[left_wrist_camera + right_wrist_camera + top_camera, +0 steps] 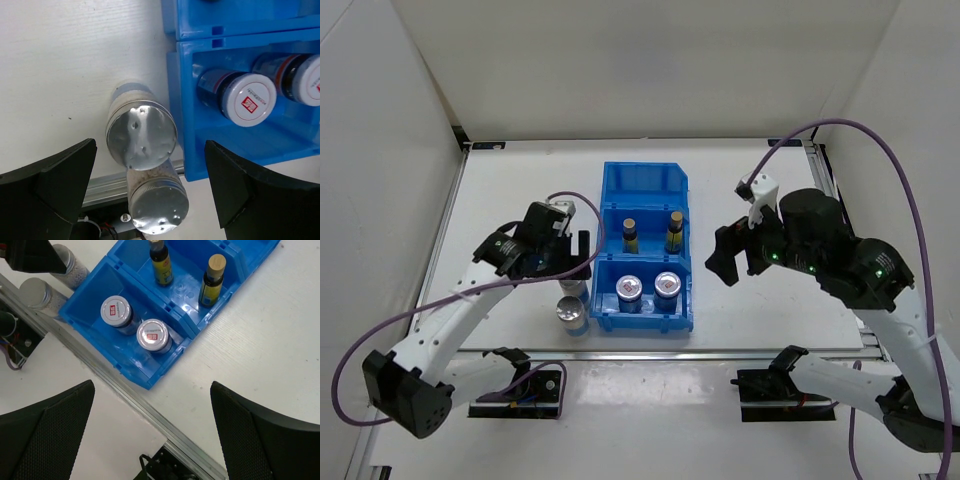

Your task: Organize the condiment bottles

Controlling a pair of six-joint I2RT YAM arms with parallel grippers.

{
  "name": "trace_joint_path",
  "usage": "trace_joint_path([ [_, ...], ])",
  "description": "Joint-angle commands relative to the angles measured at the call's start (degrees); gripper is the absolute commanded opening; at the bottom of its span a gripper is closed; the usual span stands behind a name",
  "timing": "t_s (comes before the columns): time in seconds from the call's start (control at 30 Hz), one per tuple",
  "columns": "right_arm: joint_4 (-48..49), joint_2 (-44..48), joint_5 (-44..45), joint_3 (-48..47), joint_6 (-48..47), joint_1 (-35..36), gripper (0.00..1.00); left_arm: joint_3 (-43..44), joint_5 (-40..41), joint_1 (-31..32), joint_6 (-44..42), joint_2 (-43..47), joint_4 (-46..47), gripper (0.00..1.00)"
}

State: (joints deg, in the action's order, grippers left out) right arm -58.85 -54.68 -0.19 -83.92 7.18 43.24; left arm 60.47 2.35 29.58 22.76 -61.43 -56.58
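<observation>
- Shakers point(141, 131): two, upright on desk point(520, 180), just left of bin point(645, 182), directly beneath left jaws.
- Left jaws: wide apart, empty; nearer arm.
- Right jaws: apart, empty, right of bin.

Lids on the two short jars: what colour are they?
The lids are white with a small red mark, clearest in the right wrist view.

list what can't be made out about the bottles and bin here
- Top view: the far shaker is mostly hidden under the left hand.
- Left wrist view: one jar is cut off by the right edge; the amber bottles are out of frame.
- Right wrist view: the bin has its far compartment cut off by the top edge.
- All views: print on caps and labels is too small to read.
</observation>
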Motion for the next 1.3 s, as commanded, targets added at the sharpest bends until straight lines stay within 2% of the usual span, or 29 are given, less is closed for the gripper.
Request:
trace_joint_path([
  [0.0, -1.9, 2.3, -0.4, -2.1, 1.2, 0.1, 1.0, -0.2, -0.3, 0.1, 0.7, -2.8, -0.1, 1.0],
  [0.13, -1.9, 6.6, 0.4, 0.7, 1.7, 0.1, 1.0, -0.2, 2.1, 0.1, 0.2, -5.5, -0.1, 0.96],
  [0.23, -2.5, 9.1, 1.6, 2.6, 1.7, 0.1, 1.0, 0.9, 2.1, 0.1, -1.0, -7.3, 0.5, 0.75],
  [0.27, -3.0, 9.8, 2.5, 2.6, 1.7, 0.1, 1.0, 0.9, 2.1, 0.1, -1.1, -7.3, 0.5, 0.65],
  [0.33, -3.8, 10.4, 4.1, 3.1, 2.2, 0.1, 1.0, 1.6, 1.4, 0.1, -1.6, -8.0, 0.5, 0.54],
  [0.37, -4.5, 10.9, 4.7, 3.1, 2.2, 0.1, 1.0, 3.0, 1.4, 0.1, -1.6, -8.0, 0.5, 0.4],
  [0.43, -5.4, 11.4, 6.9, 3.7, 2.2, 0.1, 1.0, 4.9, 1.4, 0.1, -2.1, -8.5, 0.0, 0.25],
  [0.5, -7.1, 12.0, 9.2, 4.4, 3.0, 0.1, 1.0, 10.7, 2.4, -0.4, -2.1, -9.2, -2.4, 0.11],
  [0.6, -9.0, 16.4, 16.1, 7.9, 5.0, 0.1, 1.0, 22.3, 5.3, -0.4, -2.7, -10.5, -4.8, 0.11],
  [0.73, -10.3, 20.3, 23.7, 12.6, 6.3, 0.1, 1.0, 39.8, 8.1, -0.4, -4.9, -16.8, -7.4, 0.11],
  [0.77, -10.3, 20.8, 25.7, 12.6, 7.4, 0.1, 1.0, 47.6, 8.1, -0.4, -4.9, -20.7, -8.0, 0.11],
  [0.87, -9.3, 23.2, 29.5, 14.8, 8.8, 0.1, 1.0, 59.5, 8.6, -0.4, -6.7, -29.6, -9.2, 0.11],
  [0.9, -8.1, 24.5, 30.6, 15.5, 8.8, 0.1, 1.0, 66.6, 8.6, -0.4, -7.5, -32.0, -9.3, 0.11],
  [1.0, -5.9, 25.7, 30.2, 17.3, 9.4, 0.1, 1.0, 79.0, 6.4, -0.4, -9.6, -41.2, -9.3, 0.11],
  [1.1, -6.4, 23.8, 31.0, 17.3, 9.5, 0.1, 1.0, 87.2, 6.4, -0.4, -11.3, -50.1, -9.3, 0.11],
  [1.27, -6.5, 21.9, 36.3, 17.8, 12.1, 0.1, 1.0, 93.2, 5.3, -0.4, -12.6, -60.5, -8.1, 0.11],
])
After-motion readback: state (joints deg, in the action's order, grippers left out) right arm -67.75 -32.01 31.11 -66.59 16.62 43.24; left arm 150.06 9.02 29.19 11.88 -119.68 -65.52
